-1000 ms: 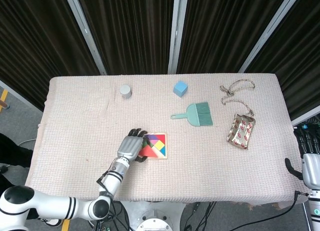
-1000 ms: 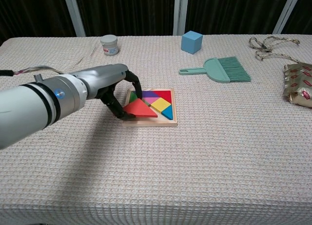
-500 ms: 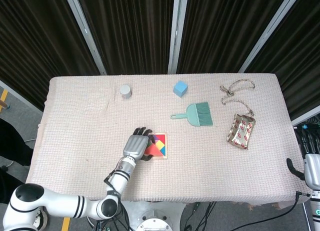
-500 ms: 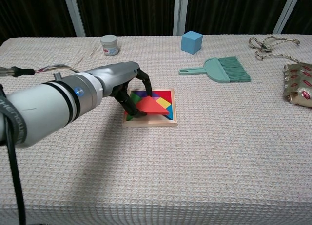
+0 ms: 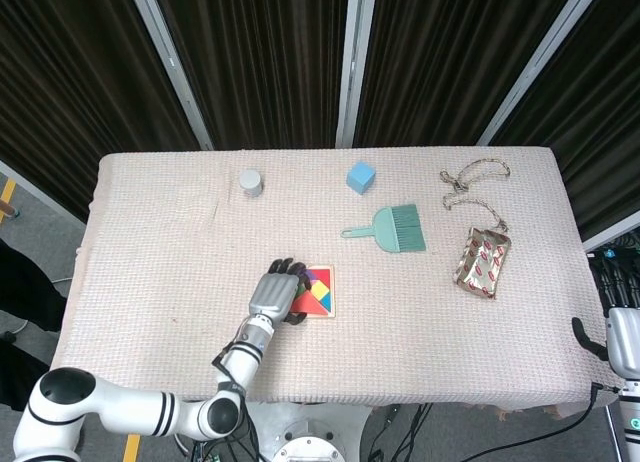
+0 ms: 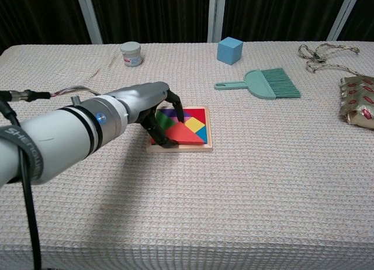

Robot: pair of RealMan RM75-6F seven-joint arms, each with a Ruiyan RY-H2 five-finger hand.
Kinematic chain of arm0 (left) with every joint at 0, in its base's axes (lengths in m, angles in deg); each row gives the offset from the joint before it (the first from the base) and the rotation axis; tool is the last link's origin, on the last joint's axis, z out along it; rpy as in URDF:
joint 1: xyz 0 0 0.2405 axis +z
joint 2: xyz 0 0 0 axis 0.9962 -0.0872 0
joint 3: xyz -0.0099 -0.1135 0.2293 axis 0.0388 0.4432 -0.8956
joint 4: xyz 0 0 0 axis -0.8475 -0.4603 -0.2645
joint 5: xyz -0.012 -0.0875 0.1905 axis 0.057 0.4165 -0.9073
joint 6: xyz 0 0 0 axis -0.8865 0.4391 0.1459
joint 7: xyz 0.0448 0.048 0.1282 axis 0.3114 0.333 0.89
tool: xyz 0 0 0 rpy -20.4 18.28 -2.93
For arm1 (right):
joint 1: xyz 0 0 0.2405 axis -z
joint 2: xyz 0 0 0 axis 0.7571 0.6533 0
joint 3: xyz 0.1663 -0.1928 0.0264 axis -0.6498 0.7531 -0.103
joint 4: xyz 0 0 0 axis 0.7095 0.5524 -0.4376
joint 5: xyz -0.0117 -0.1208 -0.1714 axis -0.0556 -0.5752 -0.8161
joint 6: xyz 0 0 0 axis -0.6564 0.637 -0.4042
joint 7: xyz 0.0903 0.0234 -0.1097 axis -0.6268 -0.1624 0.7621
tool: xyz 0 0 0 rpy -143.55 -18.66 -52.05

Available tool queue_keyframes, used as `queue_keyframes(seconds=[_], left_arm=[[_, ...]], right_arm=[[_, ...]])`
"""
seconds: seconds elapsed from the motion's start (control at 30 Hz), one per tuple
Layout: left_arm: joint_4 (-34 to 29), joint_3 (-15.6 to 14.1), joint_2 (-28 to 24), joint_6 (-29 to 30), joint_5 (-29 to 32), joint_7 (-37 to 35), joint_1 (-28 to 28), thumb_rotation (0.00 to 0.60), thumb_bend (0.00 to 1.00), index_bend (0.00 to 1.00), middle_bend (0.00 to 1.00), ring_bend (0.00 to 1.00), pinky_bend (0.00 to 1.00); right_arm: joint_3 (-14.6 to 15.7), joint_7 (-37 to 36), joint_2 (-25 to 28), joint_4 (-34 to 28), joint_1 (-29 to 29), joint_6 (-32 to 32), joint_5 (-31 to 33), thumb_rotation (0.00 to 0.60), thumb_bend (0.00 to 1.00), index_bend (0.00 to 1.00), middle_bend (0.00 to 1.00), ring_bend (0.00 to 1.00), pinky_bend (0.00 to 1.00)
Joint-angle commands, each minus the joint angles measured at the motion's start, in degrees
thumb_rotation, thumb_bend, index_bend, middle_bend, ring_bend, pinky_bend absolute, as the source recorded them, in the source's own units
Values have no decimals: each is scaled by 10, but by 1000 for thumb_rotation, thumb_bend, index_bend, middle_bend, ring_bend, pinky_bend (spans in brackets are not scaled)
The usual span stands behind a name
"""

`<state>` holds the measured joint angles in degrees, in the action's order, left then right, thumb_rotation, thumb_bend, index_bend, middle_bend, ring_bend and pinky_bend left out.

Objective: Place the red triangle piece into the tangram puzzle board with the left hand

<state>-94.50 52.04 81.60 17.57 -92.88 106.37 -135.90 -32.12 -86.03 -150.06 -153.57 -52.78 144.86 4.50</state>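
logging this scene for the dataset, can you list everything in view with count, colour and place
tangram puzzle board: 1, wood frame with coloured pieces, table centre-left
red triangle piece: 1, red, over the board's near-left part, held
jar: 1, white, far left
cube: 1, blue, far centre
brush: 1, teal, right of centre
rope: 1, beige, far right
foil packet: 1, silver and red, right edge
table: 1, beige woven cloth
left robot hand: 1, grey and black, holds the triangle
right robot hand: 1, grey, beyond the table's right edge
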Motion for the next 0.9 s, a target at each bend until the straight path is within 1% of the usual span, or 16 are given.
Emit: queue_keyframes(seconds=[0.03, 0.17, 0.23, 0.3, 0.43, 0.53, 0.77, 0.9], left_arm=[[1, -1, 0, 0, -1, -1, 0, 600, 308, 426, 132, 0, 29], [1, -3, 0, -3, -3, -5, 1, 600, 308, 394, 131, 0, 29], [2, -3, 1, -4, -3, -6, 1, 600, 308, 361, 131, 0, 29], [3, -3, 0, -6, -5, -8, 1, 600, 309, 304, 131, 0, 29], [2, -3, -1, -5, -8, -12, 2, 600, 308, 235, 131, 0, 29], [0, -3, -3, -6, -10, -12, 2, 600, 308, 218, 131, 0, 30], [-1, -3, -4, -6, -13, -12, 0, 600, 308, 216, 131, 0, 30], [-3, -1, -10, -4, -2, -4, -1, 600, 308, 244, 129, 0, 31]], right_arm=[[0, -1, 0, 1, 1, 1, 1, 600, 268, 0, 0, 0, 0], [-1, -1, 1, 1, 2, 2, 1, 600, 268, 0, 0, 0, 0], [-1, -2, 1, 1, 2, 2, 1, 600, 268, 0, 0, 0, 0], [0, -1, 1, 1, 2, 1, 1, 600, 268, 0, 0, 0, 0], [0, -1, 1, 2, 1, 0, 1, 600, 268, 0, 0, 0, 0], [0, 0, 1, 1, 2, 0, 1, 600, 268, 0, 0, 0, 0], [0, 0, 1, 1, 2, 0, 0, 600, 269, 0, 0, 0, 0], [0, -1, 1, 2, 2, 0, 0, 600, 269, 0, 0, 0, 0]])
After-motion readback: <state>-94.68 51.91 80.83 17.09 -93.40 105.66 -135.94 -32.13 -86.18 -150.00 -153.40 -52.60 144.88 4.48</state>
